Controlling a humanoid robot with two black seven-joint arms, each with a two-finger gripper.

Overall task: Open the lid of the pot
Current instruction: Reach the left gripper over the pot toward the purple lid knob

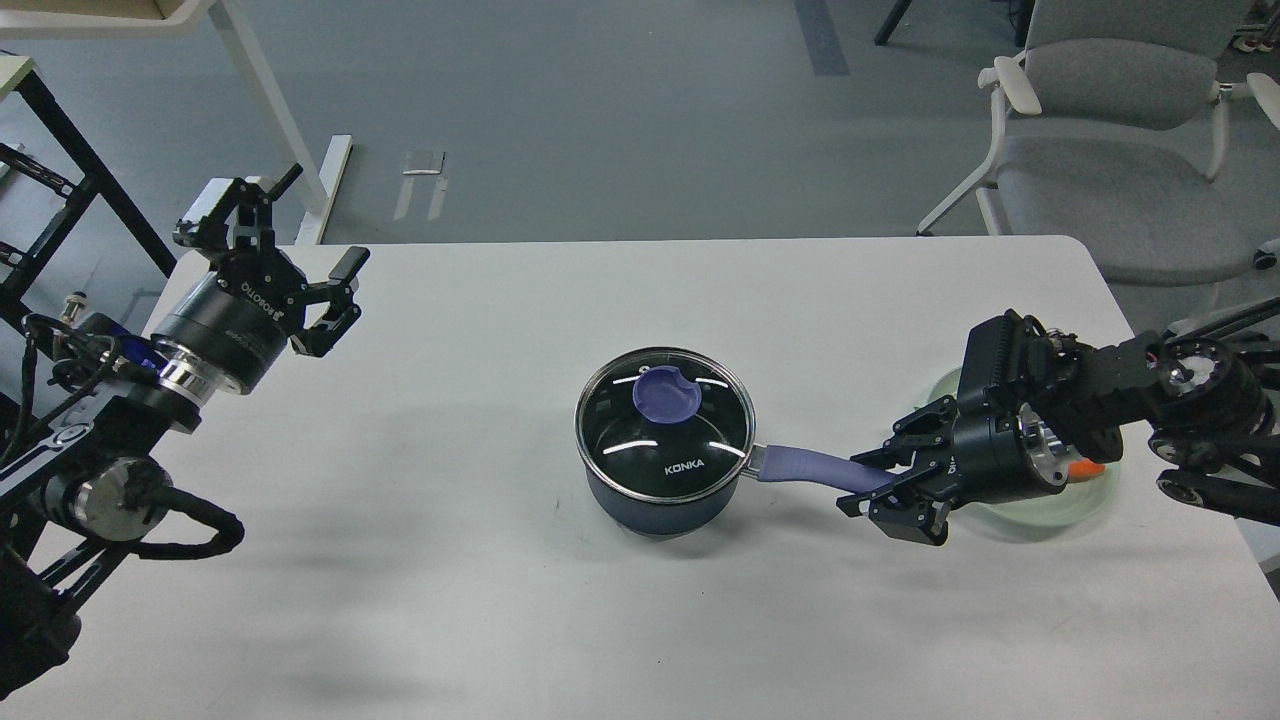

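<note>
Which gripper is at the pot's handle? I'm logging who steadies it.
The right gripper: its fingers straddle the blue handle of the pot. The left gripper hangs open, far off.

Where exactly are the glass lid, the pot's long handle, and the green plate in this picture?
Lid (pixel 664 425): head view, on the clear glass just below the blue knob.
Pot handle (pixel 805 466): head view, on the middle of the periwinkle-blue handle.
Green plate (pixel 1075 500): head view, on its pale rim showing below the right arm.

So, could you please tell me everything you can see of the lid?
The lid is a round clear glass disc with a steel rim and white KONKA lettering. Its periwinkle-blue knob has a notch in one edge. It sits flat and closed on the pot, near the middle of the white table. No claw touches it.
</note>
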